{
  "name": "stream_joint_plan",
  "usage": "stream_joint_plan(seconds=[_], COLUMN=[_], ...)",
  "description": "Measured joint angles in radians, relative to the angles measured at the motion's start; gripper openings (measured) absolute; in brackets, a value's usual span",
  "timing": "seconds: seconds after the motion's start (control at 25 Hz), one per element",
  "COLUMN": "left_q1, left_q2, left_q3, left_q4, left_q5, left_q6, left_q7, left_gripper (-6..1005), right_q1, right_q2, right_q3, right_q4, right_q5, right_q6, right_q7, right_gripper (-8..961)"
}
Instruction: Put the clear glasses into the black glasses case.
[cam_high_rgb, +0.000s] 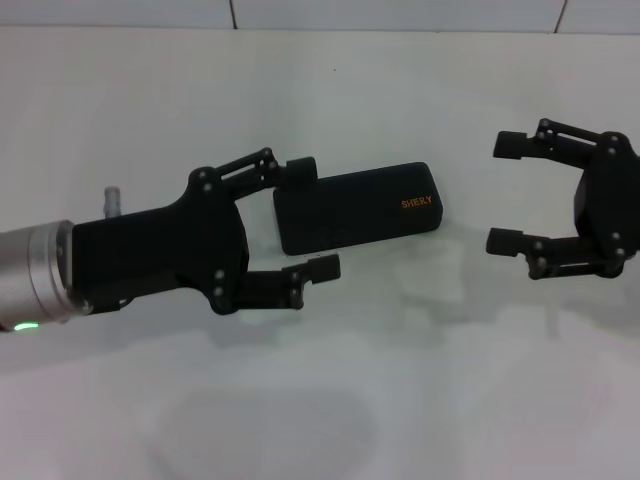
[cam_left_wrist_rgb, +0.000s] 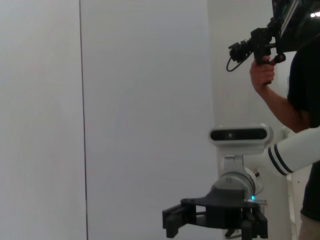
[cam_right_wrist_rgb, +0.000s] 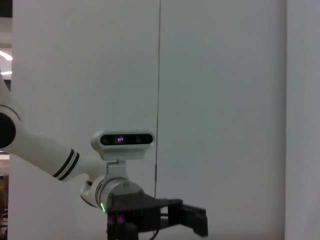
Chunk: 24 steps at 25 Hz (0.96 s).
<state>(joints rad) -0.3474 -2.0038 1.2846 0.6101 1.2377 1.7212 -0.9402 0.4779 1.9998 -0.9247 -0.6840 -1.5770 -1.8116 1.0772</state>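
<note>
The near part of the white bench (cam_high_rgb: 330, 420) lay bare in the head view, giving free room in front of both arms. Just beyond it, a faint clear shape showed on the surface, near the case's near right side; it may have been the clear glasses (cam_high_rgb: 440, 285), but its outline was too faint to tell for sure.

There were two grippers, one case, and one possible pair of glasses.

The left gripper (cam_high_rgb: 308, 218) reached in from the left, with its fingers spread wide and holding nothing. One fingertip (cam_high_rgb: 300, 170) overlapped the far left corner of the black glasses case (cam_high_rgb: 358, 208), and the other (cam_high_rgb: 322, 267) sat just past the case's near edge, so the case's left end lay between them in the picture. Whether either finger touched the case could not be told.

The case lay shut and flat in the middle of the bench, slightly slanted, with its orange lettering (cam_high_rgb: 417, 203) near its right end.

The right gripper (cam_high_rgb: 508, 193) was well apart from the case's right end, with open bench between them. It was also spread wide and held nothing.

Behind the case the bench ran bare up to the tiled wall (cam_high_rgb: 400, 12).

In the left wrist view a person (cam_left_wrist_rgb: 295, 100) stood off to one side, holding up a camera rig (cam_left_wrist_rgb: 255, 45).
</note>
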Motion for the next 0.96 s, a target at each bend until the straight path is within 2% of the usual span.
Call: stream_joint_plan(seconds=[0.2, 0.96], left_q1=[0.000, 0.004], left_q2=[-0.001, -0.007], left_q3=[-0.001, -0.002], left_q4=[-0.001, -0.003], left_q5=[0.021, 0.065], left_q6=[0.002, 0.005], left_q7=[0.020, 0.055], left_gripper=[889, 889], right_q1=[0.001, -0.008], right_q2=[0.011, 0.013], right_q3=[-0.007, -0.054], right_q4=[0.001, 0.006], right_q5=[0.000, -0.003], right_q6=[0.000, 0.005], right_q7=[-0.023, -0.076], right_gripper=[900, 900])
